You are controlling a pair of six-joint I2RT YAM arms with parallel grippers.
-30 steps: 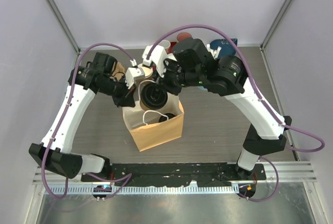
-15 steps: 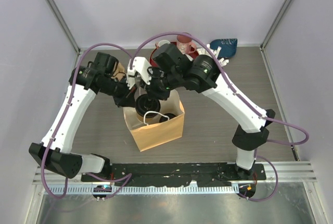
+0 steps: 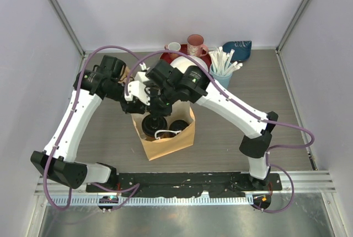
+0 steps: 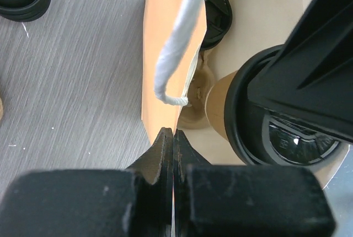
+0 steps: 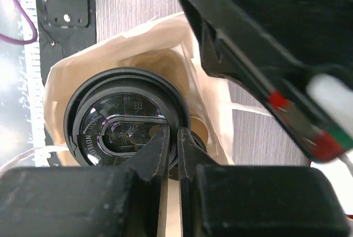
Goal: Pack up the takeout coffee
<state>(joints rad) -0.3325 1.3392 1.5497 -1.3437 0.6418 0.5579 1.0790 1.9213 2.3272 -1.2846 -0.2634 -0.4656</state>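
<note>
Inside the paper bag (image 3: 165,144): we see one lidded coffee cup (image 3: 177,127), a second cup (image 3: 150,124) held beside it.
Right tool (image 5: 176,138): pinching the second cup's black lid rim.
Left tool (image 4: 173,138): pressed together on the bag's edge.
Rear tabletop (image 3: 220,149): blue cup (image 3: 220,76) of white straws (image 3: 223,59).

The bag (image 3: 165,140) is tan paper with a white cord handle (image 4: 174,38). The cup (image 4: 216,104) is tan, and its lid (image 5: 124,121) is glossy black. The table (image 3: 231,127) shows grey wood grain. One mug (image 3: 195,44) is pink, a second mug (image 3: 173,46) white. White straws (image 3: 223,59) fill a light-blue holder (image 3: 220,78). The arms (image 3: 71,127) are white with black joints, and the cables (image 3: 110,49) are purple.
</note>
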